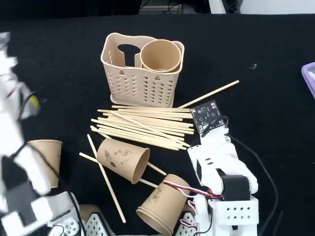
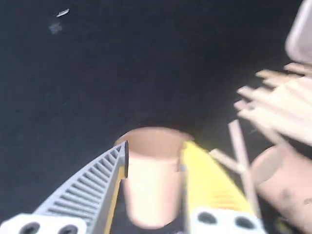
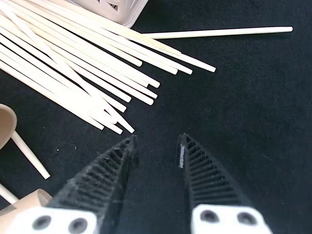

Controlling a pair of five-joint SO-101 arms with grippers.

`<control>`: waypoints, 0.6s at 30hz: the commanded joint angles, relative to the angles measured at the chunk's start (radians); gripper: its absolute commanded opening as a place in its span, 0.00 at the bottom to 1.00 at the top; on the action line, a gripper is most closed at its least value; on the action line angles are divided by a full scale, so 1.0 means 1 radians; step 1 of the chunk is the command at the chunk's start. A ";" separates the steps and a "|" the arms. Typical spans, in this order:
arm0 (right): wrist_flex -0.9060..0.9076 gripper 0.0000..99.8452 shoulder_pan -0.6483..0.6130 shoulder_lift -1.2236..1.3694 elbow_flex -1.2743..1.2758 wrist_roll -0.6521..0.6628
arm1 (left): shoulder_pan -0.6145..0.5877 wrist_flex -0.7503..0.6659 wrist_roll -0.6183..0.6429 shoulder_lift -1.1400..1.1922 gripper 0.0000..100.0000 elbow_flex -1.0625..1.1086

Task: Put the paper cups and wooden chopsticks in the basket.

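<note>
A paper cup (image 2: 151, 185) sits between the grey and yellow fingers of my left gripper (image 2: 156, 145), which is opening; from above this cup (image 1: 47, 157) is at the table's left beside the white left arm. The beige basket (image 1: 138, 83) stands at the back with one cup (image 1: 161, 55) inside. A pile of wooden chopsticks (image 1: 142, 125) lies in front of it. Two cups (image 1: 123, 160) (image 1: 162, 204) lie on their sides nearer the arms. My right gripper (image 3: 156, 144) hangs open over bare cloth just off the chopstick ends (image 3: 73, 68).
A single chopstick (image 1: 209, 94) lies apart to the right of the basket, and a few loose sticks (image 1: 106, 179) cross under the lying cups. A purple object (image 1: 310, 78) shows at the right edge. The table is covered in black cloth (image 1: 266, 59).
</note>
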 commanded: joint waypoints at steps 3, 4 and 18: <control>-0.032 0.14 0.011 -0.010 0.013 -0.008 | -0.140 0.005 -0.551 -0.163 0.24 0.269; -0.032 0.14 0.011 -0.010 0.013 -0.009 | -0.140 -0.009 -0.638 -0.175 0.24 0.308; -0.034 0.14 0.012 -0.010 0.015 -0.049 | -0.171 0.011 -0.450 -0.224 0.21 0.624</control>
